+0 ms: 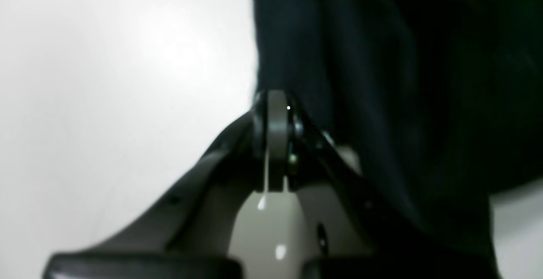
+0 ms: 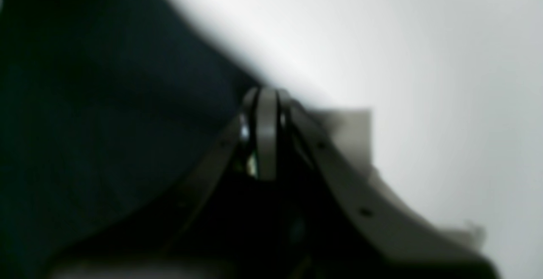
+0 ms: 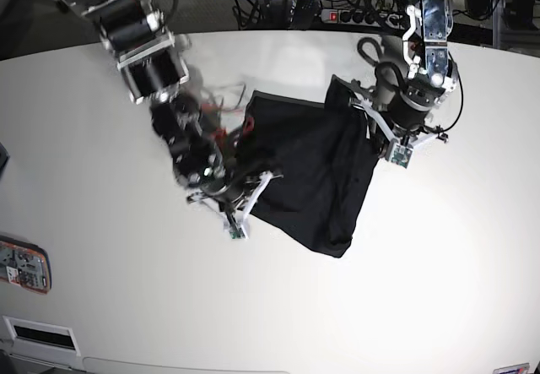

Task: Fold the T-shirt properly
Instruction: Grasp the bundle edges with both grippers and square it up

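Both grippers pinching the shirt

Left gripper (image 3: pixel 371 125) and right gripper (image 3: pixel 253 190) clamp opposite edges; T-shirt (image 3: pixel 308 176) stretches between them.

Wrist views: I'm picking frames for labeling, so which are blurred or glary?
Left wrist: soft focus, glare on the table, T-shirt nearly featureless black. Right wrist: blurrier, claw smeared. Base: sharp, evenly lit.
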You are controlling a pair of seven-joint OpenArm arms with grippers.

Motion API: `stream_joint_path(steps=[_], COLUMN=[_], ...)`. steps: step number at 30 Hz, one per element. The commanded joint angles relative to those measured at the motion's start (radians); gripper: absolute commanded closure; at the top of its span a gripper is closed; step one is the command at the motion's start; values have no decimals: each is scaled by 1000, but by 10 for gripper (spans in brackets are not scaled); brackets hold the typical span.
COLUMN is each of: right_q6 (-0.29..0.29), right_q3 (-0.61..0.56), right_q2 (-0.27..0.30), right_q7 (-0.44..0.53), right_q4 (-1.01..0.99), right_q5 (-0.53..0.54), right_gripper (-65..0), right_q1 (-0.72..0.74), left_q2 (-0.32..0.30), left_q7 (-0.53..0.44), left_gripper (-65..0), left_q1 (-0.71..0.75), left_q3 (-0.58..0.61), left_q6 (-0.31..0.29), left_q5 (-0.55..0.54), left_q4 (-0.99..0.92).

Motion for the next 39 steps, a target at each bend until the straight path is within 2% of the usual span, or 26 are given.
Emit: stream_joint_path(steps=[1, 6, 14, 20, 27, 30, 34, 39], right_q6=[16, 16, 16, 16, 16, 16, 12, 11], right_q3=[-9, -26, -20, -27, -33, -90, -171, -155], right_q2=[-2, 2, 85, 90, 88, 88, 85, 83], right_q7=[-88, -88, -98, -98, -98, -98, -98, -86], right_q4=[6, 52, 261, 363, 480, 506, 505, 511], right_q5=[16, 14, 14, 14, 14, 13, 13, 11], right_gripper=[0, 0, 0, 0, 0, 0, 0, 0], right_q1=[29, -35, -192, -304, -417, -436, -434, -434], left_q2=[-5, -29, -100, -121, -118, -117, -83, -55], left_q7=[-23, -23, -23, -23, -23, -23, -23, -30], left_gripper=[0, 0, 0, 0, 0, 0, 0, 0], left_q1=[-7, -47, -185, -294, -432, -472, -490, -482], left_q3=[-3, 6, 101, 222, 357, 394, 405, 345], left_q6=[-1, -1, -1, -1, 5, 5, 7, 7], left_q5=[-8, -6, -6, -6, -5, 0, 88, 223], left_q4=[7, -58, -234, -299, -386, -389, -385, -354])
